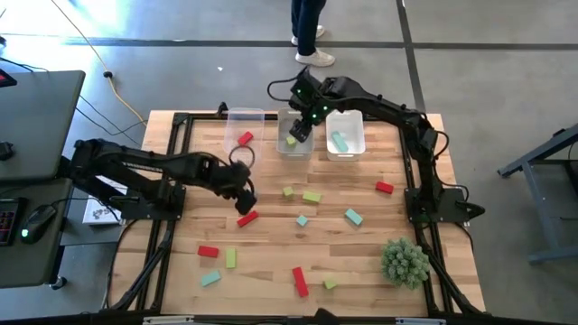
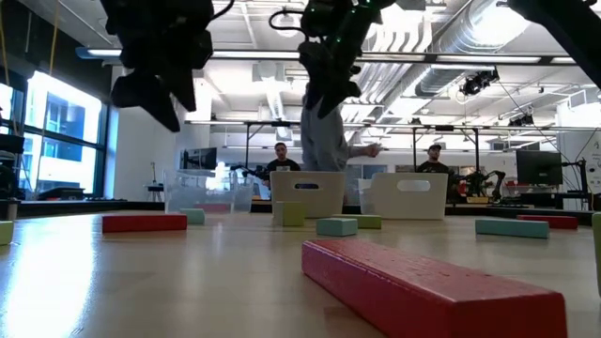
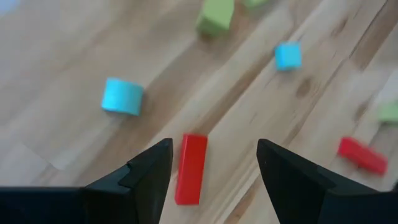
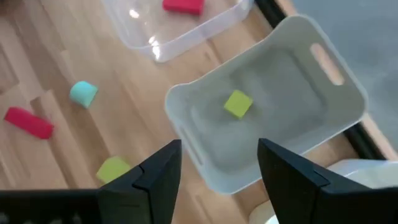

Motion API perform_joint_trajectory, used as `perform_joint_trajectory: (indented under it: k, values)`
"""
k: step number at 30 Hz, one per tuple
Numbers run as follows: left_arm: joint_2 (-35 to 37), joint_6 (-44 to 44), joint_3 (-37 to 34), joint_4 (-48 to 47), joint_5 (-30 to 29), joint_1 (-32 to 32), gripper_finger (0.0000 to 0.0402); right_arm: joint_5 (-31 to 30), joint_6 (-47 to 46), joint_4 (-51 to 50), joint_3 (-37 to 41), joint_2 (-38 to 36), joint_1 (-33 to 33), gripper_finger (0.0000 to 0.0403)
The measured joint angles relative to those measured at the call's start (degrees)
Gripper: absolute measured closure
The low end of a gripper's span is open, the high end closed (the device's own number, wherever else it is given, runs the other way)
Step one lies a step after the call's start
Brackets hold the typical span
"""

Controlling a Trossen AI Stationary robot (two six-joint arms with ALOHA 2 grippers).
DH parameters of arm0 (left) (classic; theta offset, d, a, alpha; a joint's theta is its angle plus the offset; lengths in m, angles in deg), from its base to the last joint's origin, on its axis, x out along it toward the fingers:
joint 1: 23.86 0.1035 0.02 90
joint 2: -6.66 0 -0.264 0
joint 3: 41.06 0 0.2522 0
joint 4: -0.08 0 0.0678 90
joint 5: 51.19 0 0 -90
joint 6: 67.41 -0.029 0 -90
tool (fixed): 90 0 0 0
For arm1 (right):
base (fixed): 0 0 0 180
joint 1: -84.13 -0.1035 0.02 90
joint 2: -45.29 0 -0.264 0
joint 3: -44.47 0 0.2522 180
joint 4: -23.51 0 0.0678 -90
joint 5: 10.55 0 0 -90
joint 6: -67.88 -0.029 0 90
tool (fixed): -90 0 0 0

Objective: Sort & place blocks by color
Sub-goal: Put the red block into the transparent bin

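The wooden table (image 1: 271, 262) sits in an open lab, with people seated behind and one standing at the far edge. I count three blocks binned: a red one (image 1: 245, 138) in the left bin (image 1: 244, 117), a green one (image 4: 237, 103) in the middle bin (image 4: 323, 118), a teal one (image 1: 339, 141) in the right bin (image 1: 361, 135). About a dozen lie scattered. My left gripper (image 3: 211, 168) hangs released over a red bar (image 3: 191, 167); my right gripper (image 4: 217, 168) hovers empty above the middle bin. The plant (image 1: 404, 262) crowds one near corner.
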State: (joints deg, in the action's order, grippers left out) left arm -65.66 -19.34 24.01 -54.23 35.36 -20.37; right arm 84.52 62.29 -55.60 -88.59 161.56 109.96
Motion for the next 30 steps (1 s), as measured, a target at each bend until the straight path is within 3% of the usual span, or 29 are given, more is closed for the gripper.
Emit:
perform_joint_trajectory:
  k: [13, 30]
  values:
    - [-10.63, 3.79, -0.02, 0.12, -3.82, -8.99, 0.0179, -0.77, -3.44, -2.12, 0.0, 0.0, -6.23, 0.0203]
    - [-21.83, 3.83, 0.0, 0.8, -1.84, -10.76, 0.0179, -1.01, -4.91, -3.31, 0.0, 0.0, -8.27, 0.0203]
